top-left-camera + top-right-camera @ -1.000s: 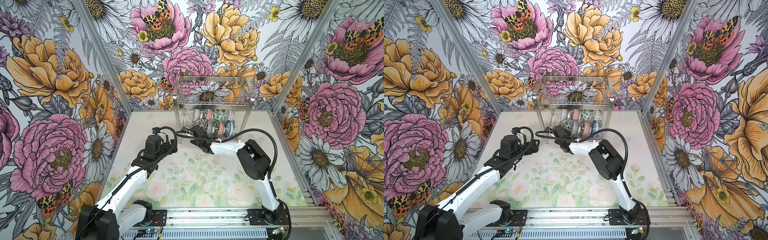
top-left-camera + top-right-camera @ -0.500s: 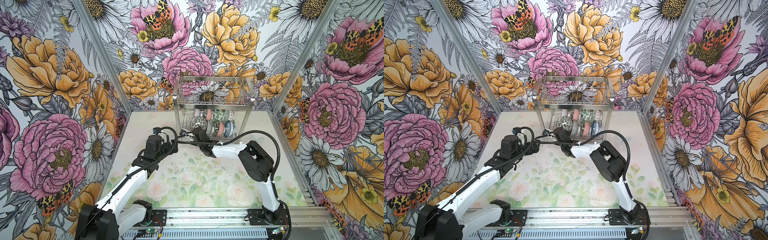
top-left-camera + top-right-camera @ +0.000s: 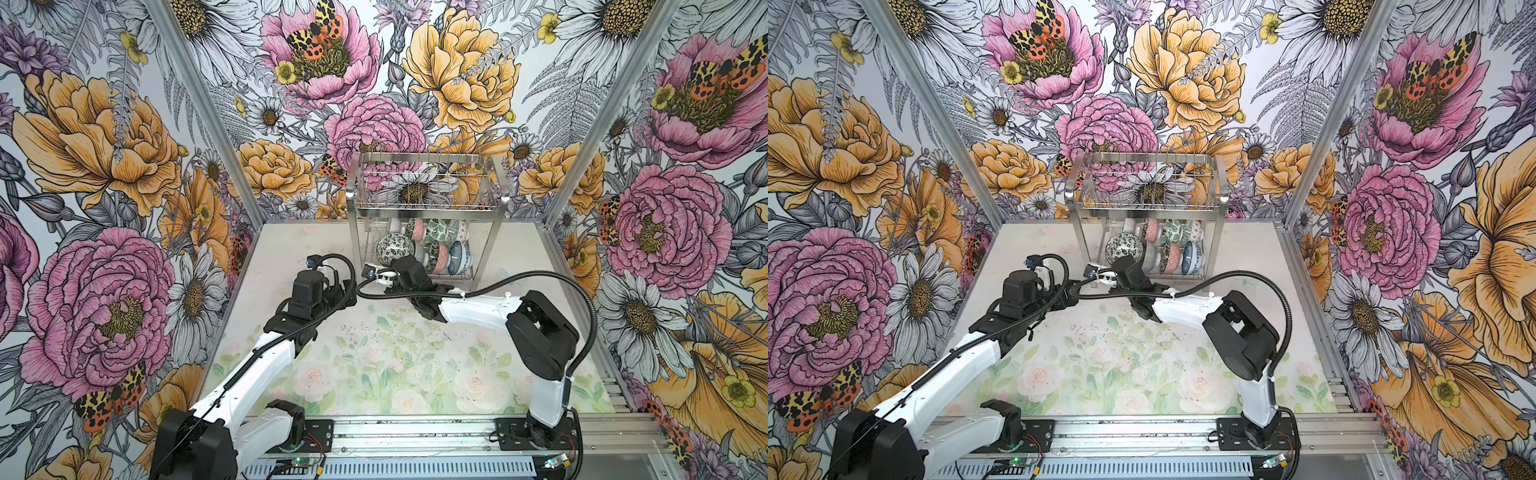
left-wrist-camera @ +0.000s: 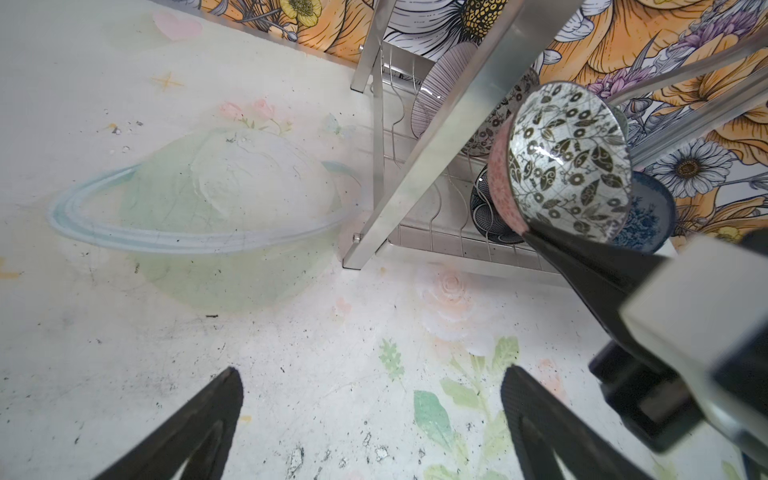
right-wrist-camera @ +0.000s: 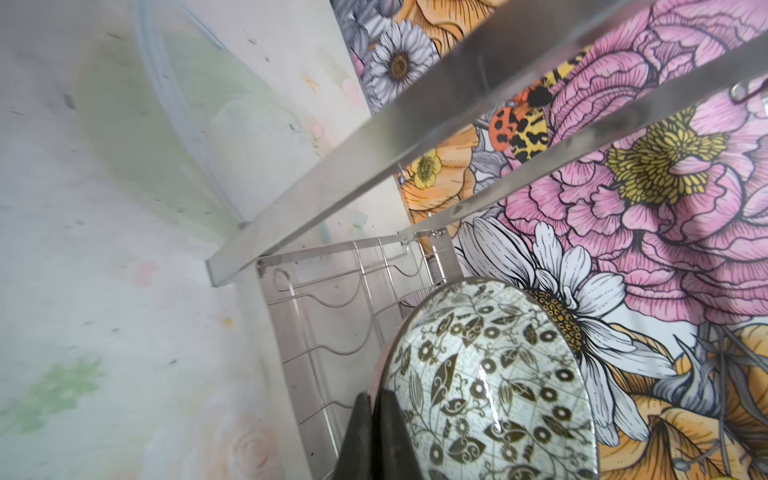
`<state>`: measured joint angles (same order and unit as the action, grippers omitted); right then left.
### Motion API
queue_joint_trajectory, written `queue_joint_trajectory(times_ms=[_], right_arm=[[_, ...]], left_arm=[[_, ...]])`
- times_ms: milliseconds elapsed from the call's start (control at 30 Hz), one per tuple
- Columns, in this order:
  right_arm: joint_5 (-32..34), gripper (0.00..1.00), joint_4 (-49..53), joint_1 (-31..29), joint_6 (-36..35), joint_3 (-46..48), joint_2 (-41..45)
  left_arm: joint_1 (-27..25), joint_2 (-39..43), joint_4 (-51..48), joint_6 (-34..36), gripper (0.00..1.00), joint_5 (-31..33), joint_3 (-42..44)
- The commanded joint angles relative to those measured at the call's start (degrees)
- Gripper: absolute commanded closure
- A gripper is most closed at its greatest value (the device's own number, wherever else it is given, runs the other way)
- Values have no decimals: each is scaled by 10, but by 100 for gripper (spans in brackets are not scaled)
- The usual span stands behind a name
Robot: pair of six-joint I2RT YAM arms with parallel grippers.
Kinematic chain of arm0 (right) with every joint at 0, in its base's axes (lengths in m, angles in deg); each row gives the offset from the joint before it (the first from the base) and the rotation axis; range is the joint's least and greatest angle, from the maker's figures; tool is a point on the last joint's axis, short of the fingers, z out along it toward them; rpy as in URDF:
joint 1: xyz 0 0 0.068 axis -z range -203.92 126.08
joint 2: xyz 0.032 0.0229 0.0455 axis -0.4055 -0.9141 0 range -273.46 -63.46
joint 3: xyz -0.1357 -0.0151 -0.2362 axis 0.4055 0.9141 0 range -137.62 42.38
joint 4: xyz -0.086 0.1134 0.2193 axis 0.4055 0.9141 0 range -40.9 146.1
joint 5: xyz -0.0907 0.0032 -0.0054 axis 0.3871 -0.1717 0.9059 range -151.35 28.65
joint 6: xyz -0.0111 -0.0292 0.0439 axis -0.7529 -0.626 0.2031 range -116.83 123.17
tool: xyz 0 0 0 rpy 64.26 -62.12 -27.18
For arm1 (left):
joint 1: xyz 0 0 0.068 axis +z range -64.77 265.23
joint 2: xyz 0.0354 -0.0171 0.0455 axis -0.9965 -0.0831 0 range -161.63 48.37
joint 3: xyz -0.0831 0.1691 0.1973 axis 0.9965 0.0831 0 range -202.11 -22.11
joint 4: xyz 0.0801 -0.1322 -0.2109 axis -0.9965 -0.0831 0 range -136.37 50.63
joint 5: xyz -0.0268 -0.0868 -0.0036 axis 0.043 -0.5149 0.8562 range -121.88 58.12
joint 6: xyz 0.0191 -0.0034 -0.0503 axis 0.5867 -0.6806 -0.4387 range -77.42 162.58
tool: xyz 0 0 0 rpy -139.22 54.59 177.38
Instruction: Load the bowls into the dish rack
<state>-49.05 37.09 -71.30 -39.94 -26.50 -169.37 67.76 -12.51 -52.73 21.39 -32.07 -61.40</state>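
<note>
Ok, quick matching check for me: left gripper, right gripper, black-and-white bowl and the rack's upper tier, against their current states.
1 left gripper
2 right gripper
3 black-and-white bowl
4 upper tier

a shut on a bowl's rim
b no bowls in it
c open above the table
d on edge, at the lower tier

Pairs: 1-c, 2-a, 3-d, 4-b

Wallpaper (image 3: 104, 137) of large pink and orange blooms, daisies and moths is covering three walls. A pale counter (image 3: 374, 374), printed with faint roses and leaves, is showing dark specks and scuffs under soft, even light.
</note>
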Motion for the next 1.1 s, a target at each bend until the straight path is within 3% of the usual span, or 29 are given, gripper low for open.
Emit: queue_joint_trajectory(times_ms=[0,167,333,500,667,833,1067], right_arm=[[-59,100,20,-15,-41,52,86],[-99,100,122,-33,-55,101,174],[-94,100,166,-59,-58,134,232],[-82,100,181,-82,-73,146,253],[-68,100,180,-99,-87,143,251],[-60,100,180,-105,-94,141,251],[-56,100,180,-107,-98,142,256]], left_arm=[[6,9,-18,1,1,-50,-34],[22,-3,-24,-10,1,-153,-59],[19,-36,-21,-30,1,-252,-78],[2,-57,-19,-40,1,-295,-86],[-31,-84,-27,-37,7,-293,-92],[-55,-104,-42,-29,25,-276,-95],[-58,-115,-74,-8,69,-237,-98]])
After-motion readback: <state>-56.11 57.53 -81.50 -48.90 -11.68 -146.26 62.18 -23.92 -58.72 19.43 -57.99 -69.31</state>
